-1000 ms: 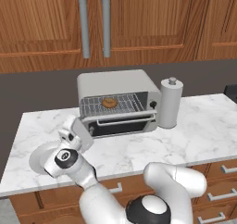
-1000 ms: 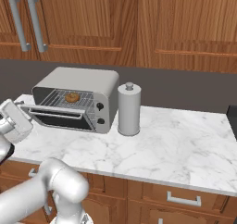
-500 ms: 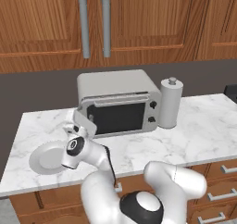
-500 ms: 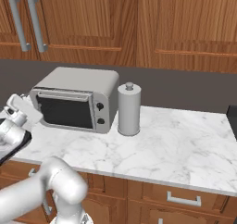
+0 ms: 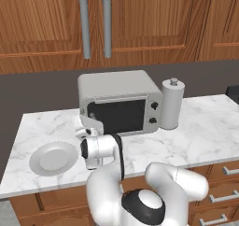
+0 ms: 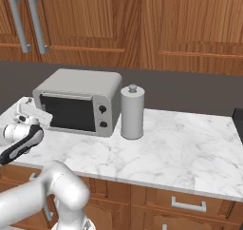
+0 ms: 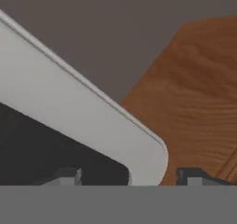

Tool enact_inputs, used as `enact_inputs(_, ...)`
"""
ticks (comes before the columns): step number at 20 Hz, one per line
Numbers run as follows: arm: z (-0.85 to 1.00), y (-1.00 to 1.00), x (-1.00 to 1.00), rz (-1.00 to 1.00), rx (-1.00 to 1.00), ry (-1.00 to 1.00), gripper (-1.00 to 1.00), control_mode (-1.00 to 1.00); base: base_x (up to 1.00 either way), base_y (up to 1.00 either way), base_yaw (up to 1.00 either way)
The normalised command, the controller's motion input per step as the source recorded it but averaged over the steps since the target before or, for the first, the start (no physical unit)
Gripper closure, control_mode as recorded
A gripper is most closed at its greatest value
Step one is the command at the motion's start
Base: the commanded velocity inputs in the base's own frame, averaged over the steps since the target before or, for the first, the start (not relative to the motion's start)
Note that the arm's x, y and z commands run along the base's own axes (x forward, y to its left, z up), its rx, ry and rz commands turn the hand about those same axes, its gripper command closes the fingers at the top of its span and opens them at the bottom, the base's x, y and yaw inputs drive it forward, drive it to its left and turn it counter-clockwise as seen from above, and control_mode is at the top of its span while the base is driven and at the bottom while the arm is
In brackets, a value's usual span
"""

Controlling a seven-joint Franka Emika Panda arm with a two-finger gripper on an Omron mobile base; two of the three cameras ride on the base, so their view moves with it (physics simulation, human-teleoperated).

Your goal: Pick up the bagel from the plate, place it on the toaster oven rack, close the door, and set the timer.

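A marble counter (image 5: 200, 127) runs under wooden cabinets (image 5: 140, 19), and on it stands the toaster oven (image 5: 119, 101), the landmark here; its door (image 5: 116, 116) is up against the front, glass dark, so the bagel and rack are hidden, presumably inside; the plate (image 5: 53, 158) lies bare, left of the oven and nearer the counter edge; a paper towel roll (image 5: 172, 103) stands just right of the oven; the gripper (image 7: 127, 177) sits at the oven's left front corner, tips apart and holding nothing; the step in hand looks like the timer; to do it well, the arm should cross to the knobs (image 5: 154, 114) on the oven's right panel, narrow the jaws, and turn one squarely without nudging the door.
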Motion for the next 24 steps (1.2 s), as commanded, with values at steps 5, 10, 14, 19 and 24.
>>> enact_inputs(5,0.41,0.0,-0.52,0.13,-0.11,-0.03,-1.0,-1.0,0.0,0.0,0.0)
enact_inputs(10,0.96,0.07,-1.0,0.1,-0.01,0.0,-1.0,-1.0,0.0,0.0,0.0)
enact_inputs(14,1.0,0.13,-1.0,0.09,0.0,0.0,-1.0,-1.0,0.0,0.0,0.0)
enact_inputs(19,1.0,0.19,-0.91,0.07,0.0,0.0,-1.0,-1.0,0.0,0.0,0.0)
enact_inputs(24,1.0,0.31,-0.69,0.01,0.09,0.08,-1.0,-1.0,0.0,0.0,0.0)
